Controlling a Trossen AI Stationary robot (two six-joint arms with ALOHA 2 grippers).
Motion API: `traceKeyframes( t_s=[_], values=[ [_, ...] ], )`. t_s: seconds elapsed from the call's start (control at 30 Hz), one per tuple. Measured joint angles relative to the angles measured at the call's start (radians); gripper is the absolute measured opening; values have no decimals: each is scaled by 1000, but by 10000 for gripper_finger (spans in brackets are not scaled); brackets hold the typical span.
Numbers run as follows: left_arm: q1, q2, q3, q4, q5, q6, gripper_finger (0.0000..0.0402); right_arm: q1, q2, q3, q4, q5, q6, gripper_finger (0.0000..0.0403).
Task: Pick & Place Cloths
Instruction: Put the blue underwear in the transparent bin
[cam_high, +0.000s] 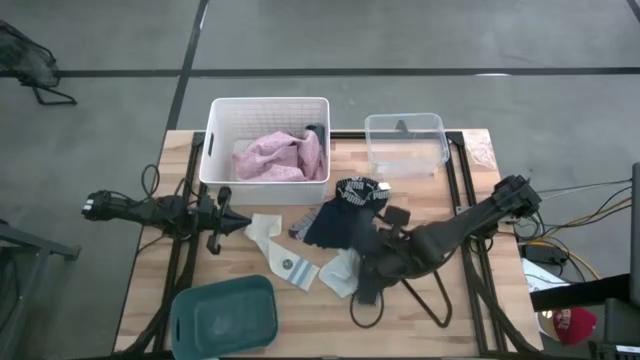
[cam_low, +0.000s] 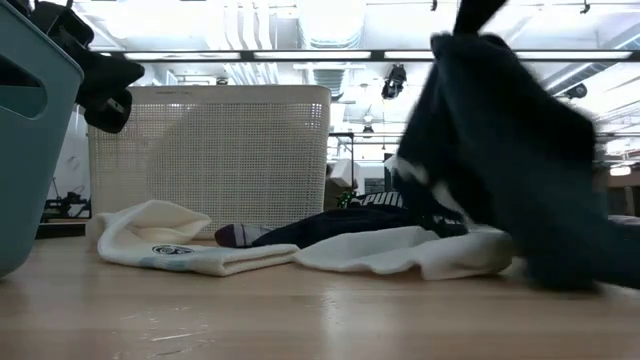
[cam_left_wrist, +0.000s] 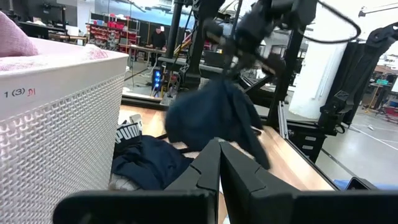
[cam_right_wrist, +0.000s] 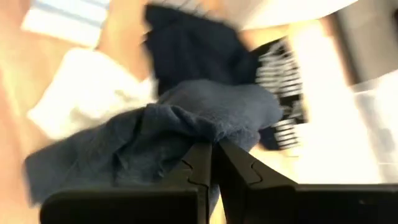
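The right gripper (cam_right_wrist: 211, 155) pinches a dark blue cloth (cam_right_wrist: 186, 124), lifted above the pile (cam_high: 345, 215). The shallow grip could slip. The left gripper (cam_left_wrist: 219, 163), closed, waits beside the white basket (cam_high: 222, 165).

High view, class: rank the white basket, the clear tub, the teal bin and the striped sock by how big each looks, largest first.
1. White basket, clearly largest.
2. Teal bin, clearly larger than the tub.
3. Clear tub.
4. Striped sock, smallest.
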Motion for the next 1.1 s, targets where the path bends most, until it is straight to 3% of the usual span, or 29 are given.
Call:
traceKeyframes(
  t_s=[0.4,0.63,1.1],
  values=[
    [0,0,0,0,0,0,12,-68,-2,235,-259,337,-61,11],
    [0,0,0,0,0,0,12,-172,-8,318,-274,574,-122,10],
    [0,0,0,0,0,0,12,-553,-80,331,-275,656,-200,14]
  ],
)
